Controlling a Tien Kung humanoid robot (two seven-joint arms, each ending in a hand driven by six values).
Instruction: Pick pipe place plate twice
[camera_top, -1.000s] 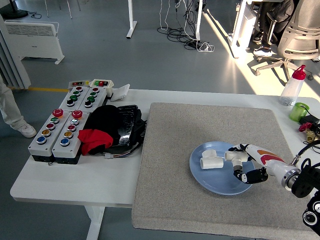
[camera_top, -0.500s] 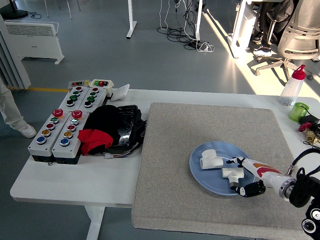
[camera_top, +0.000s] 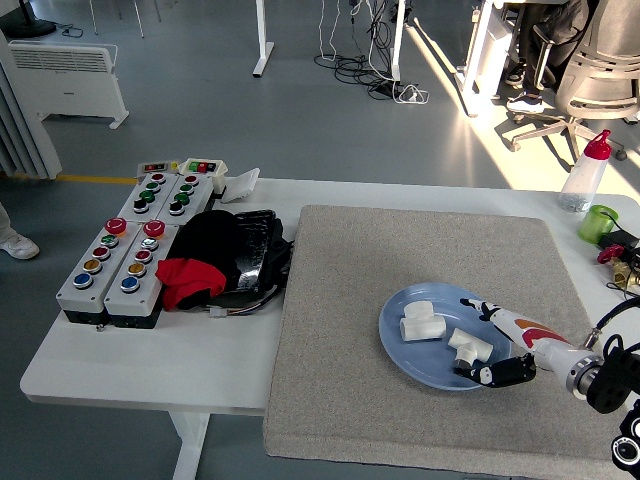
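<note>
Two white plastic pipe fittings (camera_top: 423, 321) (camera_top: 468, 345) lay on the round blue plate (camera_top: 400, 352); the right robot hand (camera_top: 497, 345) had just released the second, fingers loose.

- Grey mat (camera_top: 400, 300) mostly bare: left third and far strip free for a hand to pass.
- Blue plate (camera_top: 410, 350) sits about at mat centre; two white pipe fittings (camera_top: 422, 320) (camera_top: 468, 345) lie on it, apart.
- Right hand (camera_top: 500, 350) occupies the plate's near-right rim, its arm blocking the approach from the right corner.
- Left of the mat: black-and-red bundle (camera_top: 220, 255) touching the mat edge, button boxes (camera_top: 125, 250) beyond it.
- Far right table corner crowded: spray bottle (camera_top: 585, 175), green cup (camera_top: 598, 222).
</note>
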